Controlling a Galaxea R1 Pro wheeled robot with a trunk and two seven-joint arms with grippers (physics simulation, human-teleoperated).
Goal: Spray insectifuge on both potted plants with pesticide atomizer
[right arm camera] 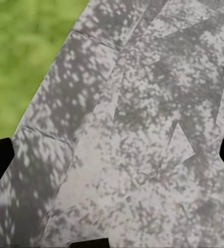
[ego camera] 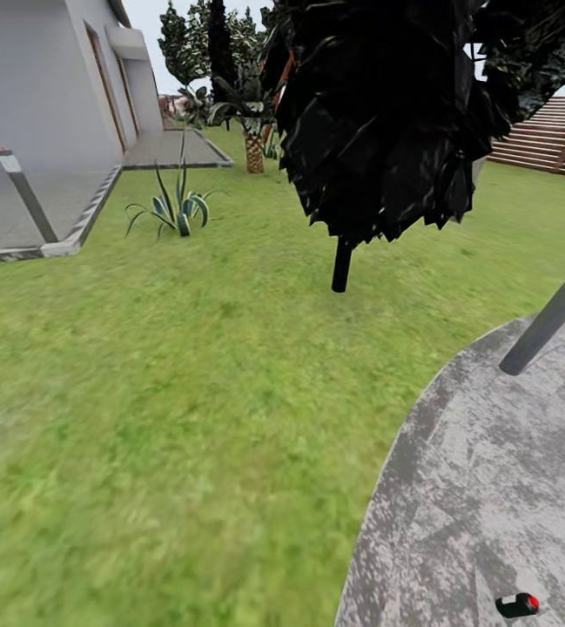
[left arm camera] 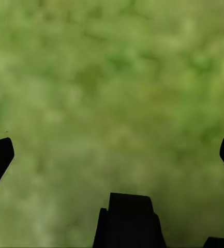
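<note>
The robot looks out over the lawn [ego camera: 169, 392] at the patio's [ego camera: 491, 488] curved edge, with a dark leafy bush [ego camera: 378, 113] ahead and a grey bollard lamp [ego camera: 548, 322] leaning at the patio's far rim. The left gripper [left arm camera: 112, 155] hangs over grass and the right gripper [right arm camera: 112, 155] over the paving beside its grass edge, both spread wide and empty, probably carried so while it travels. A small dark object with a red tip [ego camera: 517, 604] lies on the patio's near edge; I can't tell whether it's the atomizer, and no potted plants appear.
</note>
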